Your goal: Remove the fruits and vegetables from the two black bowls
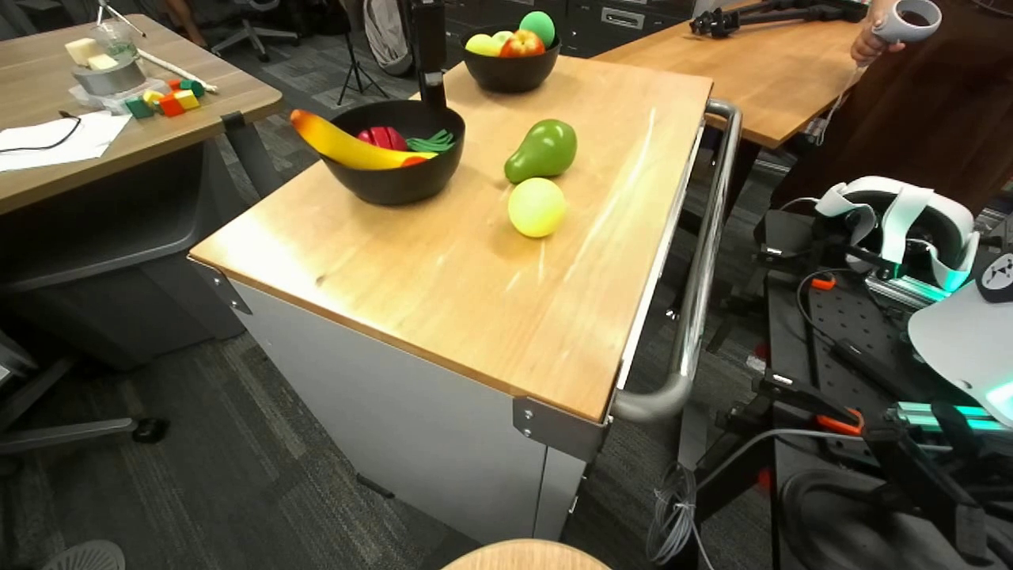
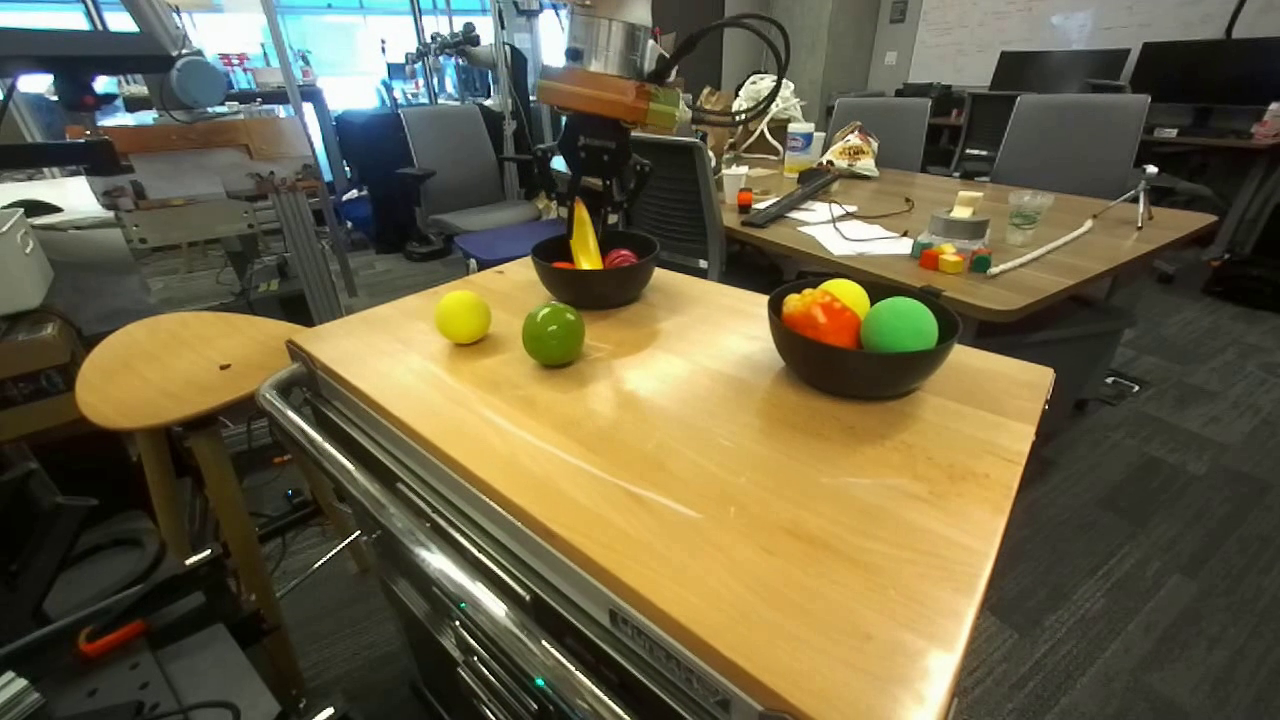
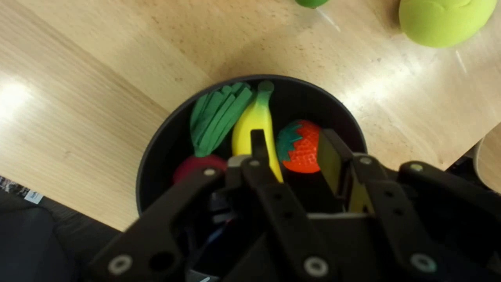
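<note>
A black bowl [image 1: 404,188] holds a yellow banana [image 1: 340,146], a red strawberry [image 3: 307,154], a green stalk bundle [image 3: 221,117] and a dark red round piece [image 3: 199,164]. The banana's end sticks up past the rim. My gripper [image 3: 294,154] is open over this bowl. In the wrist view the strawberry shows between its fingers, and the left finger overlaps the banana. Whether it touches anything is unclear. Another black bowl [image 2: 850,378] holds a red-orange piece [image 2: 820,318], a yellow one [image 2: 848,296] and a green ball [image 2: 900,325].
A green pear-shaped piece [image 1: 546,149] and a yellow-green ball [image 1: 538,207] lie on the wooden cart top [image 1: 443,261]. A metal handle [image 1: 700,269] runs along one side. A table with blocks [image 2: 950,258] and a round stool [image 2: 190,365] stand nearby.
</note>
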You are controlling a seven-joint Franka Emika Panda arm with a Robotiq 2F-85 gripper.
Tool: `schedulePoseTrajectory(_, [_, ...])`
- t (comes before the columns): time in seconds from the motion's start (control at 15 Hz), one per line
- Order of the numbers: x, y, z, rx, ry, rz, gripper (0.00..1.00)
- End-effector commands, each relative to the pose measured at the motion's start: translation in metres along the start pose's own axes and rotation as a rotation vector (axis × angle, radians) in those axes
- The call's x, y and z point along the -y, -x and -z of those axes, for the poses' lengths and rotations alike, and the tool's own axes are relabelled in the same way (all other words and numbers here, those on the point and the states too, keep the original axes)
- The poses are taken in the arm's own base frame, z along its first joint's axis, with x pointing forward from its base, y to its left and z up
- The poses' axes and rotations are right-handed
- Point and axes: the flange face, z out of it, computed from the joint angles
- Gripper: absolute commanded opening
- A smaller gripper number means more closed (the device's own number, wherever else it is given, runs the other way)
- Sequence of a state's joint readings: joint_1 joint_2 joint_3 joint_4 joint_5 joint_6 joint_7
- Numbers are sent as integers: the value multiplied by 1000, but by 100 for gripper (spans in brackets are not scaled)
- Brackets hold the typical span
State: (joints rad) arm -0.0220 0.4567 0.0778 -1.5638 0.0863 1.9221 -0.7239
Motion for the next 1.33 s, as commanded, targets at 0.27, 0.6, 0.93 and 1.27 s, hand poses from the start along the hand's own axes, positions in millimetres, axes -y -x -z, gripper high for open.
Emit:
schedulePoseTrajectory(0.27, [-4,-36,-16,-28,-88,-6,87])
schedulePoseTrajectory(0.6, [-5,-47,-37,-9,-94,-26,75])
schedulePoseTrajectory(0.93, [-13,-47,-57,13,-104,-68,64])
schedulePoseTrajectory(1.27, [-11,-50,-61,23,-104,-87,61])
